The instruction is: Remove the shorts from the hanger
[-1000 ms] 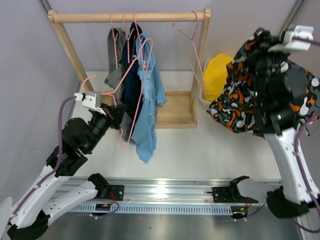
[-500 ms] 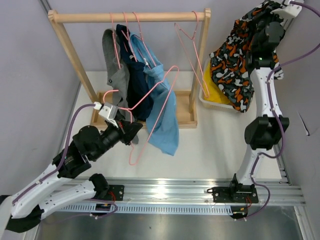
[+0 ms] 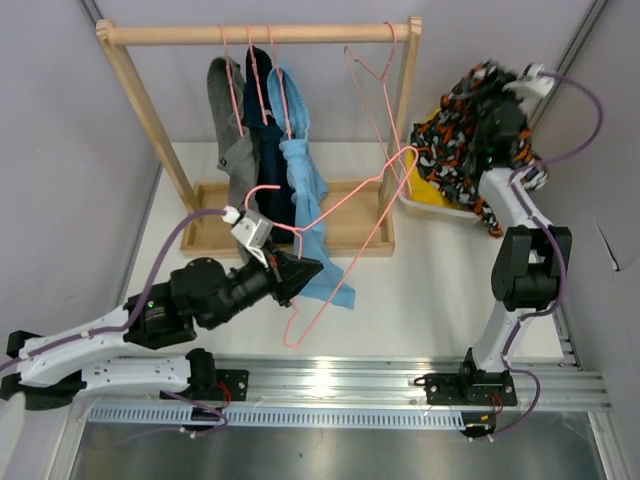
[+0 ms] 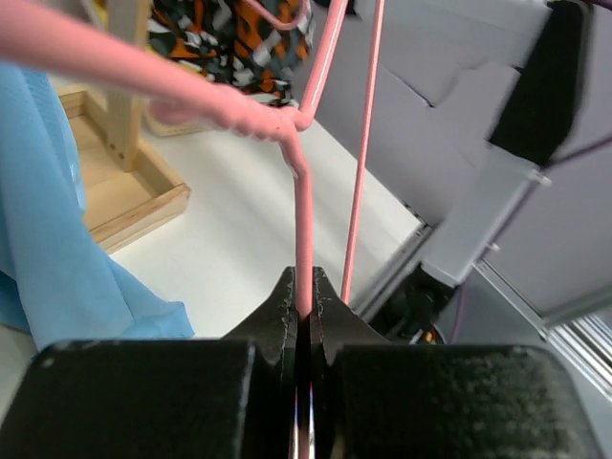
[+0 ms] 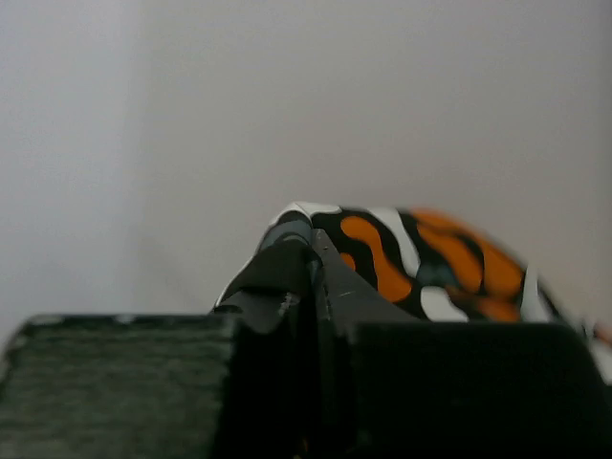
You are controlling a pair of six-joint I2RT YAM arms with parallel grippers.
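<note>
The black, orange and white patterned shorts (image 3: 462, 130) hang from my right gripper (image 3: 490, 100) over the yellow bin (image 3: 432, 195) at the back right. The gripper is shut on their fabric (image 5: 402, 253). My left gripper (image 3: 300, 270) is shut on the wire of a bare pink hanger (image 3: 345, 235), held off the rail in front of the rack. In the left wrist view the pink wire (image 4: 304, 239) runs up from between the closed jaws, with the shorts (image 4: 220, 43) far behind.
A wooden rack (image 3: 260, 35) at the back carries grey, navy and light blue clothes (image 3: 300, 190) on pink hangers and one empty pink hanger (image 3: 375, 90). Its base tray (image 3: 350, 232) lies under them. A metal rail (image 3: 330, 385) runs along the near edge.
My left gripper has pulled the pink hanger forward and right, away from the clothes. My right gripper has carried the shorts down over the yellow bin.
</note>
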